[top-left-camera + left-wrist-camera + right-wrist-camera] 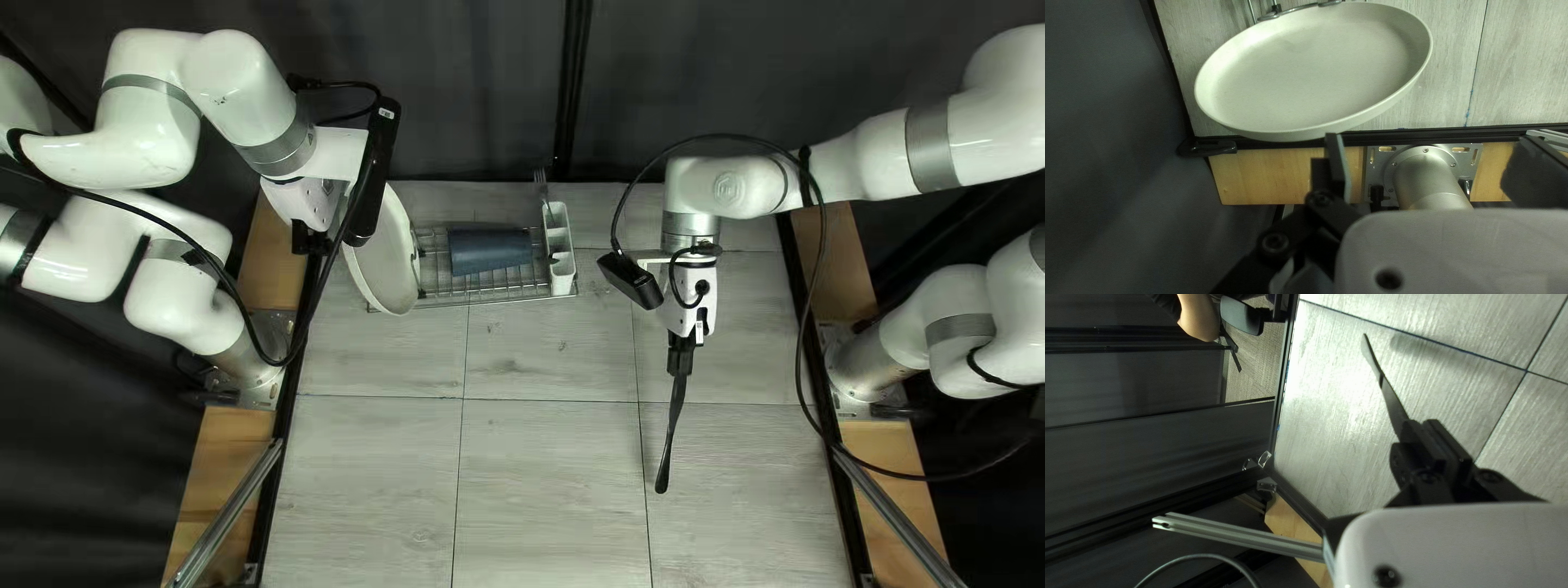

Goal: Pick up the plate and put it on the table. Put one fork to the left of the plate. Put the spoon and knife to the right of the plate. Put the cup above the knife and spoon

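My left gripper [309, 237] hangs beside the pale plate [383, 256], which leans at the rack's left end. In the left wrist view the gripper [1433, 142] is open, one finger close to the rim of the plate [1317, 71], nothing between the fingers. My right gripper [680, 368] points down over the table's right half, shut on a dark knife [667, 436]. The right wrist view shows the gripper [1434, 430] holding one end of the knife [1392, 397]. A blue cup [490, 250] lies in the rack; a fork [541, 183] stands in the white holder. No spoon can be made out.
The wire rack [441, 285] and its white cutlery holder [558, 245] stand near the table's far edge. A black cable [800, 338] loops down beside my right arm. In the right wrist view, a person's arm [1197, 316] and a chair [1241, 316] show beyond the table.
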